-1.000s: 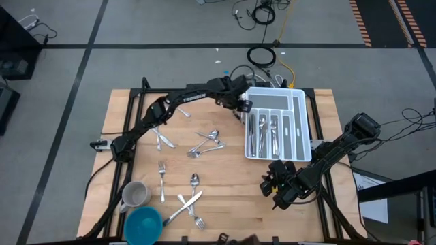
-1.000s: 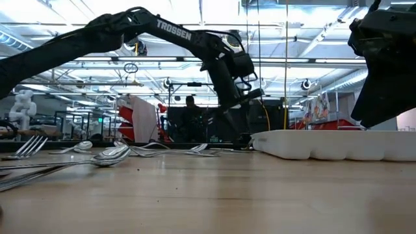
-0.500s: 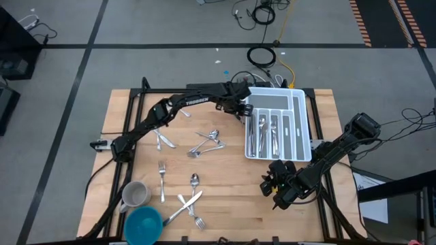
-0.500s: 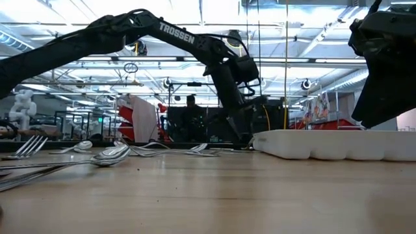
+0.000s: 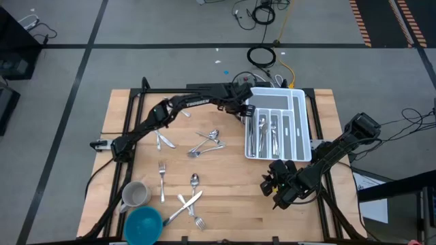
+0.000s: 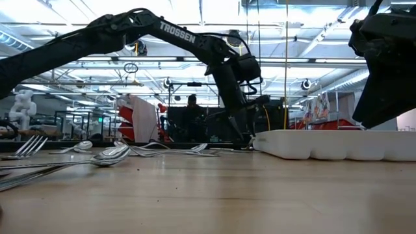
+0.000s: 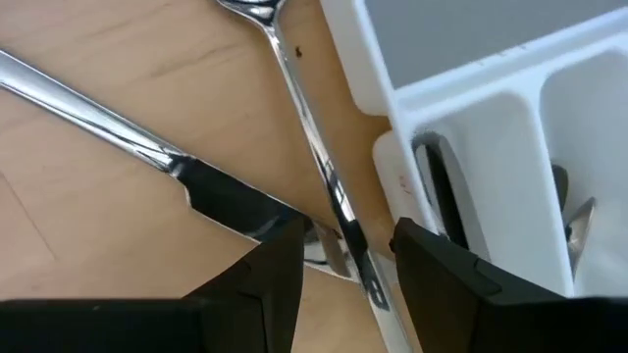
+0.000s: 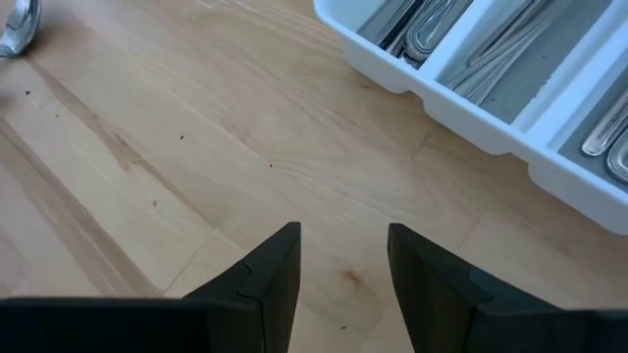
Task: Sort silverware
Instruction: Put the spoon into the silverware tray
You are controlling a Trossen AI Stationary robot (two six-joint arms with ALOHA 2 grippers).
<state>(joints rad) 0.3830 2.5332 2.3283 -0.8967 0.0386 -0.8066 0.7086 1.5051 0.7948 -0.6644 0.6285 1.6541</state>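
The wooden table carries the same spread as a second ago, except that the left arm has reached farther toward the white organiser tray and come down lower beside its far left corner. The left gripper now hangs just over the boards there, its fingers apart and straddling a slim utensil handle that runs along the tray's wall, with a knife lying crosswise next to it; nothing is clamped yet. The right arm has not shifted: its gripper waits over bare wood near the tray's front edge, fingers parted and empty. Several pieces of silverware already lie in the tray's compartments. More forks and spoons are scattered mid-table, and a crossed knife and fork sit near the front. A blue bowl and a grey mug stand at the front left corner.
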